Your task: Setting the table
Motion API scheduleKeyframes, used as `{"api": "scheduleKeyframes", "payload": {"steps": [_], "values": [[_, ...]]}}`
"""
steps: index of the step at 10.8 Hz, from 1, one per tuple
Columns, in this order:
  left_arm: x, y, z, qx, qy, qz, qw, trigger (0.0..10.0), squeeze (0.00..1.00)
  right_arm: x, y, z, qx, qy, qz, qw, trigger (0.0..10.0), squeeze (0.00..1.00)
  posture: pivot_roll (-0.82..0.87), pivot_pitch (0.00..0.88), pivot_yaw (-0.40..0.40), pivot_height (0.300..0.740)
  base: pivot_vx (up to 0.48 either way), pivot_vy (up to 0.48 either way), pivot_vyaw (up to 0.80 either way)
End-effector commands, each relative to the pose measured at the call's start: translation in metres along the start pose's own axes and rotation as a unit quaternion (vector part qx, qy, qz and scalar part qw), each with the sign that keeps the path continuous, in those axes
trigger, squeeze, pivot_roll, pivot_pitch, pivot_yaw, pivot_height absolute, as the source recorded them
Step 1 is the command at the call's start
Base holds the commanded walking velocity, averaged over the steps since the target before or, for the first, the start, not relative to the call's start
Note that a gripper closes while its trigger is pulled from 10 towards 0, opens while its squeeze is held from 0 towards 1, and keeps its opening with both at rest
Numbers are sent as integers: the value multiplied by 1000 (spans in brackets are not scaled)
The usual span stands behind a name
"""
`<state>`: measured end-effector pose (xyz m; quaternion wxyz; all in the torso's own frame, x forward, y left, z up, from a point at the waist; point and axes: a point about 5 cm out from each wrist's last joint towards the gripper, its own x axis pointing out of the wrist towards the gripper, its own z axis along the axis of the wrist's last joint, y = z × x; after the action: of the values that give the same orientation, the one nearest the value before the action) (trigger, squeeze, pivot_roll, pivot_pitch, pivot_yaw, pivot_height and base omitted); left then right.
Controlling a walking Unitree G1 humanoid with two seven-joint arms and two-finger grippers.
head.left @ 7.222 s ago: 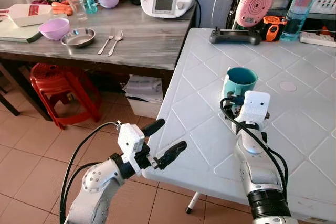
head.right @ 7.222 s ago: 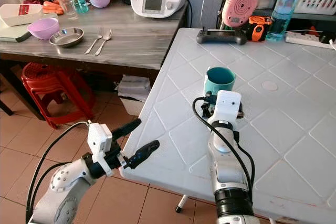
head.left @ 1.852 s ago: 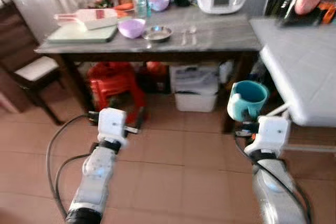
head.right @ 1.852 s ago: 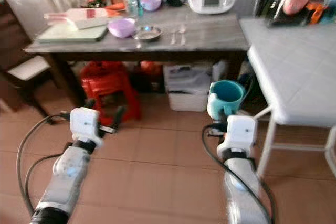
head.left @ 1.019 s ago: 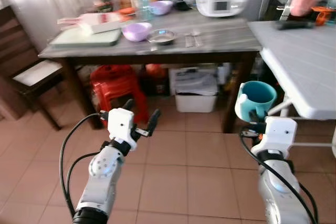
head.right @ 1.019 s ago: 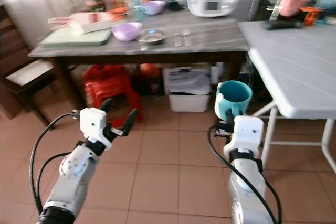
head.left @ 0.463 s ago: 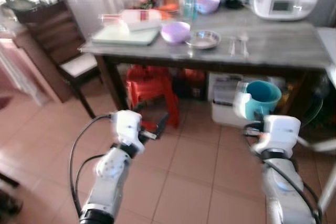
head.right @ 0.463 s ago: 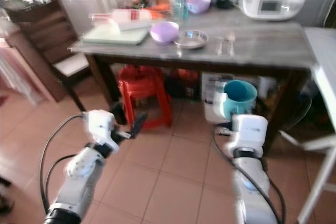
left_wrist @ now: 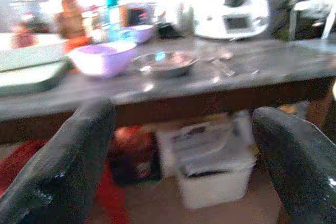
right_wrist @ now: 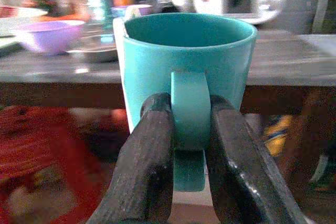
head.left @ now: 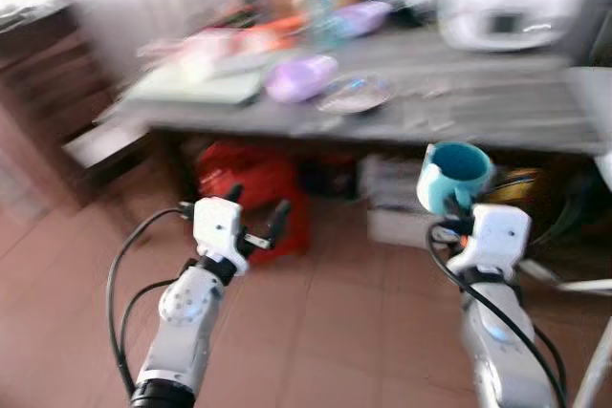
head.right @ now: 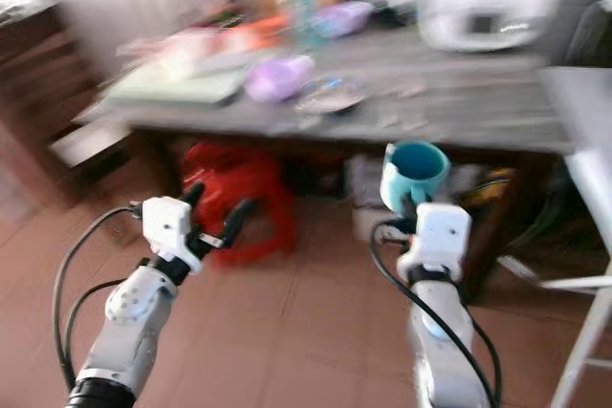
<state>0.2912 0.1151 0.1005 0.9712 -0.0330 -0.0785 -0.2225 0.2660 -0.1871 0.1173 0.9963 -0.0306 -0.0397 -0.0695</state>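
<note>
Up in the air over the brown tiled floor (head.left: 316, 332), the right gripper (right_wrist: 190, 145) carries a teal mug (head.left: 455, 175) upright, its two black fingers (right_wrist: 149, 166) clamped on either side of the mug's handle, as the right wrist view shows plainly. The mug hangs in front of a long grey table (head.left: 497, 112), short of its near edge and not resting on anything. The left gripper (head.left: 256, 219) is raised at about the same height on the robot's left, its fingers (left_wrist: 68, 161) spread wide apart and holding nothing. On the table, blurred in the head views, stand a purple bowl (head.left: 298, 77) and just beside it a shallow metal dish (head.left: 354, 93), with cutlery (left_wrist: 223, 64) lying a little further along and a white kitchen machine (head.left: 507, 2) toward the back. A light green board (head.left: 196, 85) lies at the table's far left end, and bottles (left_wrist: 107, 11) and a second purple bowl (left_wrist: 137, 31) sit behind. Under the table are a red plastic stool (head.left: 251, 183) and a white box (left_wrist: 215, 174). A dark wooden chair (head.left: 57, 74) stands at the left of the scene.
</note>
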Motion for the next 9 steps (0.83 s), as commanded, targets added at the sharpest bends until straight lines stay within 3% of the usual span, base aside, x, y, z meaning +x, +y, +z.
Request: {"api": "scheduleKeyframes", "payload": {"steps": [1, 3, 5, 9], "values": [[2, -2, 0, 1, 2, -8, 1000, 10000, 0, 3, -1, 5, 0, -10, -2, 1000, 10000, 0, -7, 0, 80, 740, 480, 0, 0], [2, -2, 3, 1, -3, -6, 1000, 10000, 0, 3, 1, 12, -14, -25, 5, 1000, 10000, 0, -6, 0, 79, 740, 480, 0, 0], [1, 1, 18, 11, -29, -2, 1000, 10000, 0, 2, 4, 33, -43, -73, 18, 996, 10000, 0, -12, 0, 81, 740, 480, 0, 0], [-12, 7, 21, 15, -23, 24, 999, 10000, 0, -6, 4, 33, -47, -66, 22, 996, 10000, 0, -7, 0, 74, 740, 480, 0, 0]]}}
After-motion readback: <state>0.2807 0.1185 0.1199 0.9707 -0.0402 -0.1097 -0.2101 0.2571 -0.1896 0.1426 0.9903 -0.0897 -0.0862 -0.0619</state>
